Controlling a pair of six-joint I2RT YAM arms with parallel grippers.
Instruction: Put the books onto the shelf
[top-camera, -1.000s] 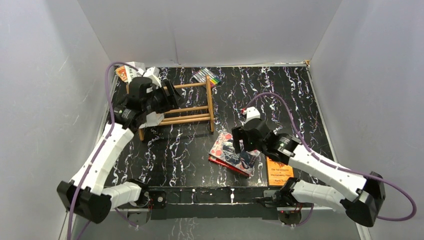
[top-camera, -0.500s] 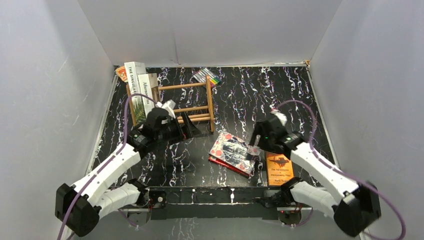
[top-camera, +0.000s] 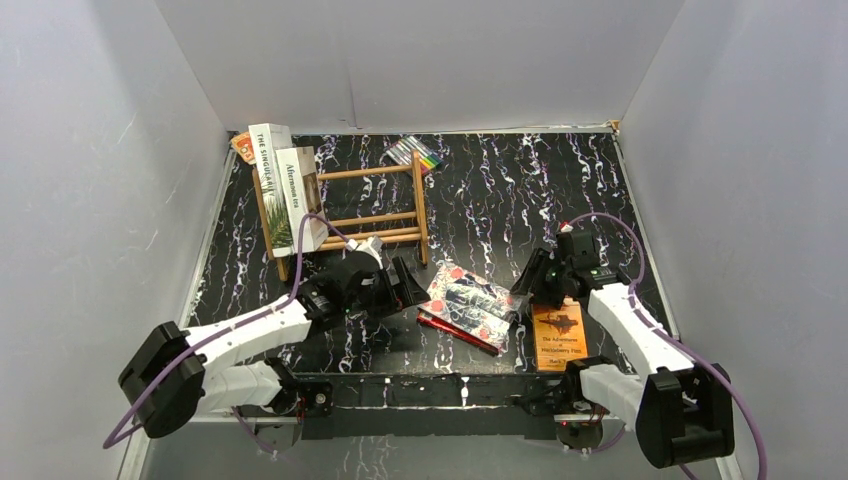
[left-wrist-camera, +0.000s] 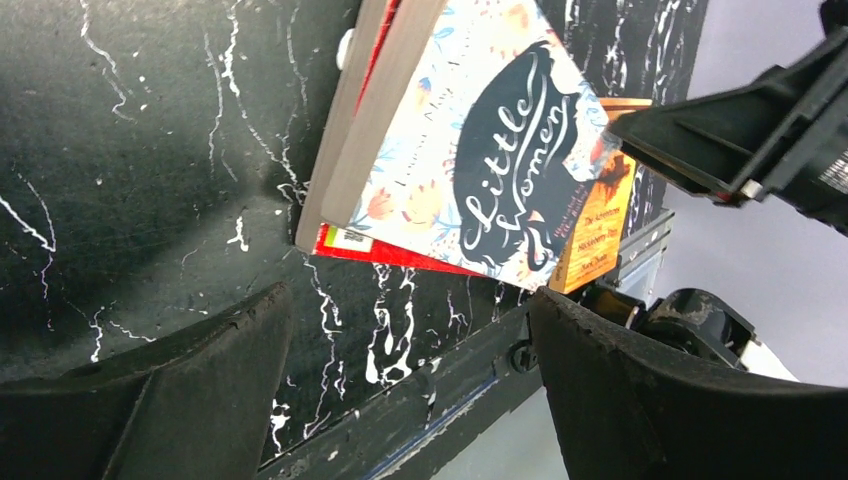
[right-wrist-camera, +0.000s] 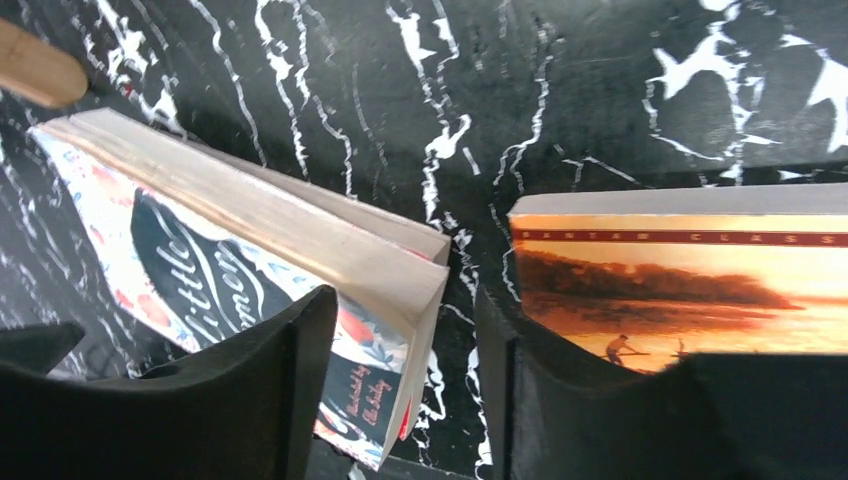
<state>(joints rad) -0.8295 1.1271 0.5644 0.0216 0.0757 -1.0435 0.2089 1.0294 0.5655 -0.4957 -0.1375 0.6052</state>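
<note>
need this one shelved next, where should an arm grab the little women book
Probably the corner of the little women book nearest the orange book, coming from the right. It lies flat on the red book, so that edge sits raised, with a gap beside it for a finger.

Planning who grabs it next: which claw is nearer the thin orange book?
Right. The right claw is at the far edge of the orange book; the left claw is across the Little Women book, on its opposite side.
</note>
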